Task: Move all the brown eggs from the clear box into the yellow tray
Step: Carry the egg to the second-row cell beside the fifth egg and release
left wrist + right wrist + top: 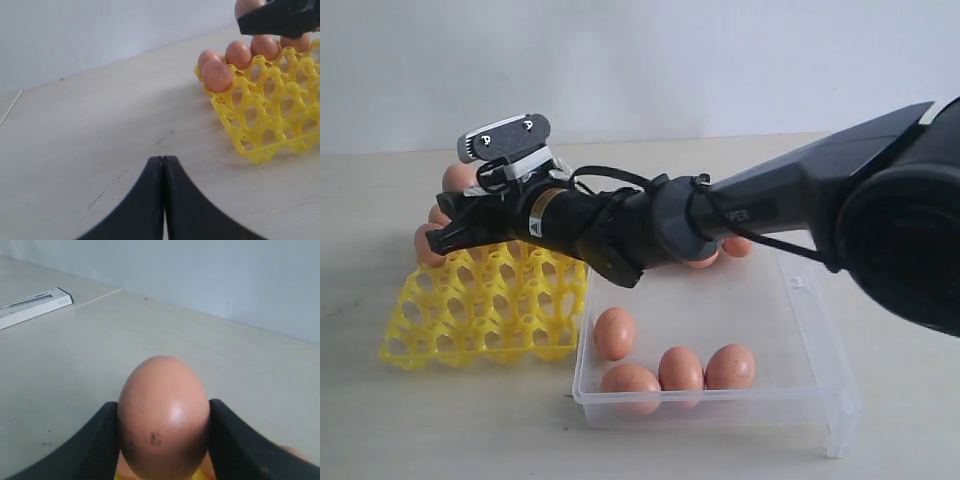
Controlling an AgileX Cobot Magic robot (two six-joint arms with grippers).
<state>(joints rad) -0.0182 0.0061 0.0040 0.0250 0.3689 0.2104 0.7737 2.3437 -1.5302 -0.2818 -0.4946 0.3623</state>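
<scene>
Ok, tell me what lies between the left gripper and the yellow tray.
Only bare tabletop, as the left wrist view shows: nothing sits between the shut left gripper and the yellow tray.

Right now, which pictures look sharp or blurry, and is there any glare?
Exterior view: soft even light, faint shadows; the right arm looms large and soft-edged up close. Left wrist view: the shut fingers are featureless black, the yellow tray fairly sharp. Right wrist view: the held brown egg carries a soft highlight; the table behind looks hazy.
</scene>
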